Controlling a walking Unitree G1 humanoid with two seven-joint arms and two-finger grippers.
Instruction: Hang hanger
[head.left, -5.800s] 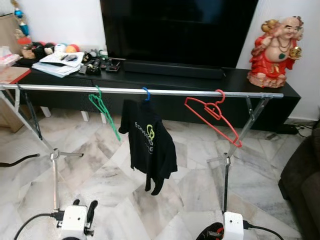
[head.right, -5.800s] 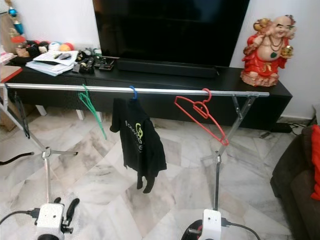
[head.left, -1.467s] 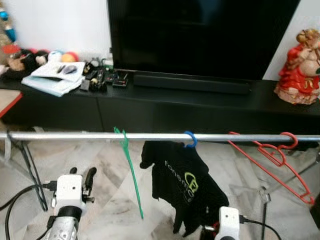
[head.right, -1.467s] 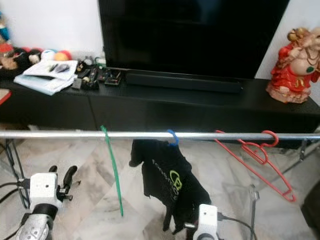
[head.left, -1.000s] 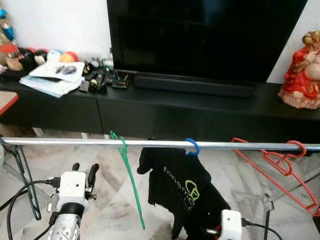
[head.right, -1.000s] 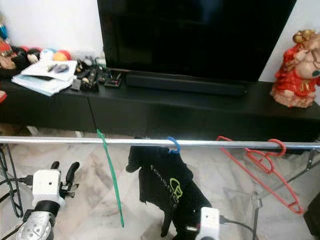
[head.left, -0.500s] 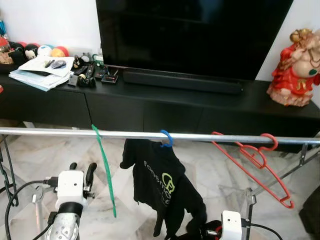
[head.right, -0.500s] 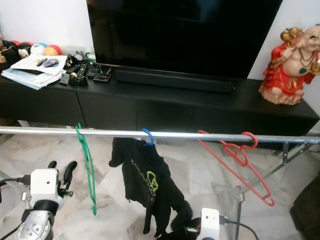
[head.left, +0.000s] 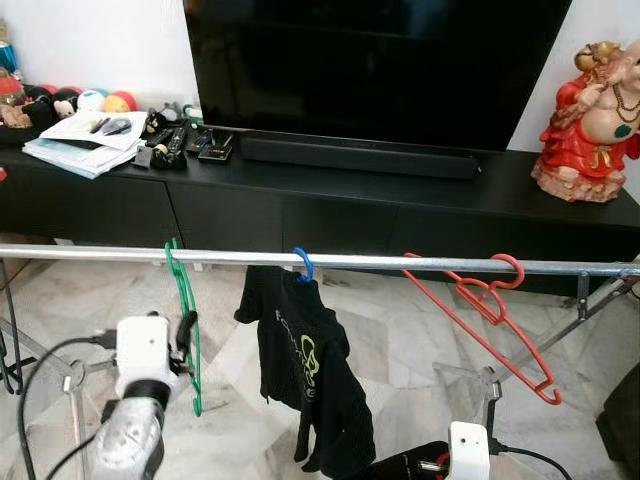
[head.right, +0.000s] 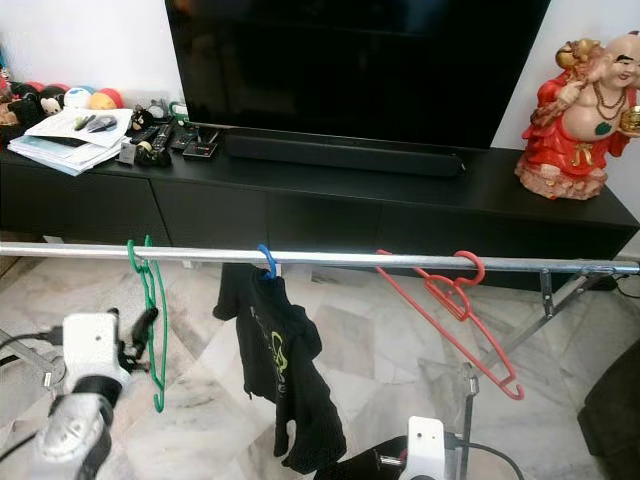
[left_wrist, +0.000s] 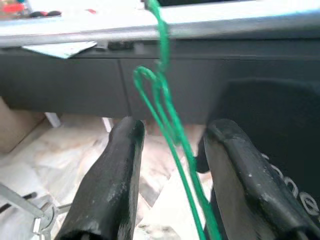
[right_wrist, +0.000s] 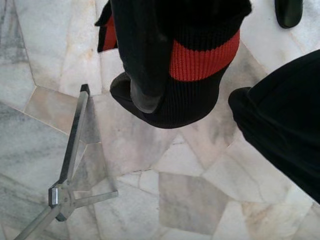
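Hanging from the rail, the green hanger is running lengthwise down between the open jaws of the left gripper, seemingly untouched by either finger. The right gripper is holding a black and red garment low, well away, its jaws hard to read.

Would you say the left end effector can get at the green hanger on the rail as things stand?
Probably yes. The left end effector is open, and the green hanger on the rail already runs between its fingers, with nothing blocking.
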